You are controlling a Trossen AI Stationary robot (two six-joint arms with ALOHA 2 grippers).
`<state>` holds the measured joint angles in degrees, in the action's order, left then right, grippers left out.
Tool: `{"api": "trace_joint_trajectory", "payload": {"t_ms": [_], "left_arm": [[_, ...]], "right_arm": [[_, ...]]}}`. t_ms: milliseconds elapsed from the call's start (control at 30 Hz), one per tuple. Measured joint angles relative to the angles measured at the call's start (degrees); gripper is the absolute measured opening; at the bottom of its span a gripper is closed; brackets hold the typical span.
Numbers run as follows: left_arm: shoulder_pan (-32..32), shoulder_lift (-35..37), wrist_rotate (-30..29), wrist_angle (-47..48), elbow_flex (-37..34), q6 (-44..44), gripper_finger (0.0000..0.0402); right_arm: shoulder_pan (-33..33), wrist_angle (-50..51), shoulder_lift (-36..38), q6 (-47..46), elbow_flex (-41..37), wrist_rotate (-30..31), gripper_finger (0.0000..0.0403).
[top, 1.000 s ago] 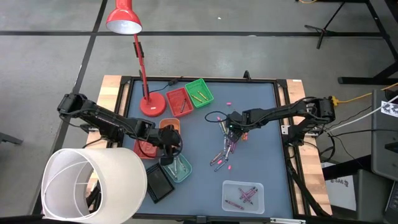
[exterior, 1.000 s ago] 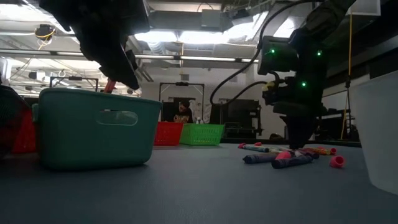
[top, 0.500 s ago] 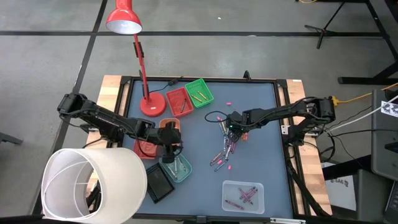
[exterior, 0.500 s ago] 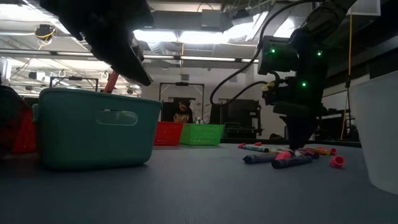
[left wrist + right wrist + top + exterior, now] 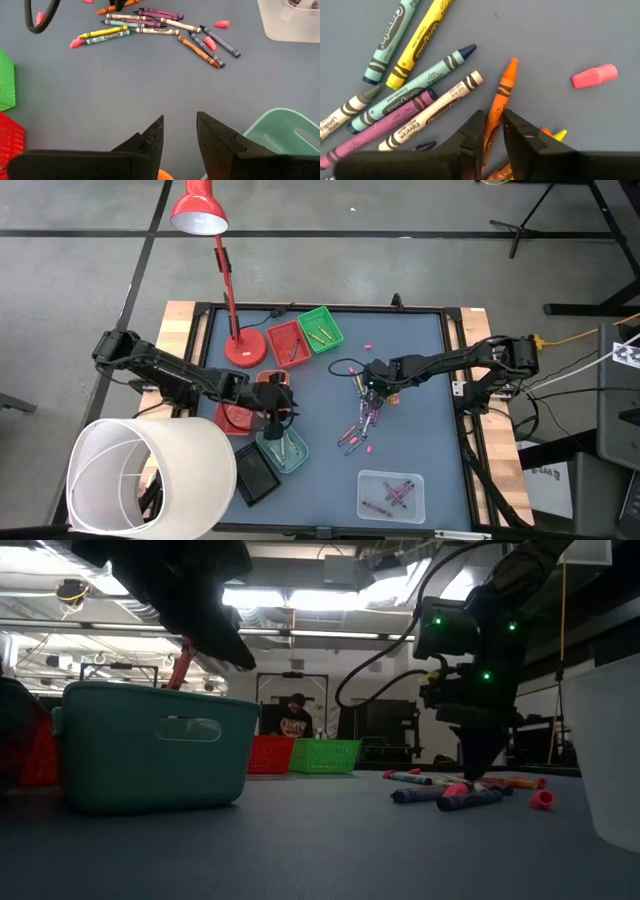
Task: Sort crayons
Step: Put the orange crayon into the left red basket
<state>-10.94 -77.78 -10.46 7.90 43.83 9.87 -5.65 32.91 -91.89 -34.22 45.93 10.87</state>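
Right gripper (image 5: pixel 492 131) is down on the crayon pile (image 5: pixel 362 420) at mid-table, its fingers pinching an orange crayon (image 5: pixel 500 97) by the lower half. The crayon lies on the mat, tip pointing away from the gripper. Beside it lie a white crayon (image 5: pixel 432 117), a purple one (image 5: pixel 375 135), a light blue one (image 5: pixel 415 85) and a yellow one (image 5: pixel 417 37); a pink stub (image 5: pixel 594 76) sits apart on the far side.

Left gripper (image 5: pixel 178 135) hangs over the gap between the orange tray (image 5: pixel 272 383) and the teal tray (image 5: pixel 283 450). Fingers stand apart with nothing between them. In the low view the red lamp's stem shows tilted behind the teal tray, above the rim.

Other crayons: some in the green tray (image 5: pixel 320 328), some in the red tray (image 5: pixel 288 343), several purple and pink ones in the clear tray (image 5: pixel 391 494) at the near edge. A red lamp (image 5: pixel 222 270) stands at the far left of the table (image 5: pixel 420 370).
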Motion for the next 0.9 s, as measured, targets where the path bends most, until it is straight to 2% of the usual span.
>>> {"api": "trace_joint_trajectory", "payload": {"t_ms": [400, 900], "left_arm": [[2.9, 0.0, 0.0, -1.4, 0.0, 0.0, 0.0101], [6.8, 0.0, 0.0, -1.7, 0.0, 0.0, 0.0101]], "right_arm": [[0.0, -0.4, 0.0, 0.0, 0.0, 0.3, 0.0023], [0.0, -0.2, 0.2, 4.6, 0.1, -1.1, 0.0021]]}}
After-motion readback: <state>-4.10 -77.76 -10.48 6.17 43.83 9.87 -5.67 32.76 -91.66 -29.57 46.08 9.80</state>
